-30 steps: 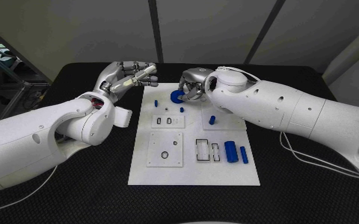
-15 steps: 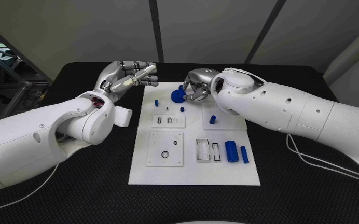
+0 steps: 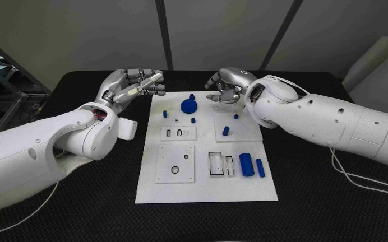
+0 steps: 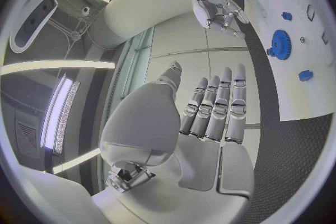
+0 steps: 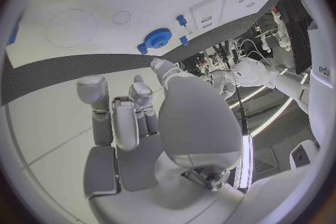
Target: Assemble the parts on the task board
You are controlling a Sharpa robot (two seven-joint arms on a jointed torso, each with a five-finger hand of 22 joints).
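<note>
The white task board (image 3: 206, 181) lies in the middle of the black table. A blue gear (image 3: 189, 106) sits on its far end with no hand touching it; it also shows in the left wrist view (image 4: 281, 43) and the right wrist view (image 5: 158, 39). My right hand (image 3: 226, 85) hovers just right of and beyond the gear, fingers apart and holding nothing (image 5: 133, 117). My left hand (image 3: 129, 88) stays off the board's far left corner, its fingers stretched out straight and empty (image 4: 203, 117).
Small blue pegs (image 3: 166, 113) (image 3: 192, 120) stand near the gear, and a blue piece (image 3: 226, 130) is on the right block. Two blue cylinders (image 3: 245, 164) (image 3: 260, 167) lie at the board's right side beside rectangular slots. A black ring (image 3: 175, 170) lies on the near-left block.
My right hand has let go of the blue gear and drawn away to the right and back. The gear stays on the board. The left hand has hardly moved.
</note>
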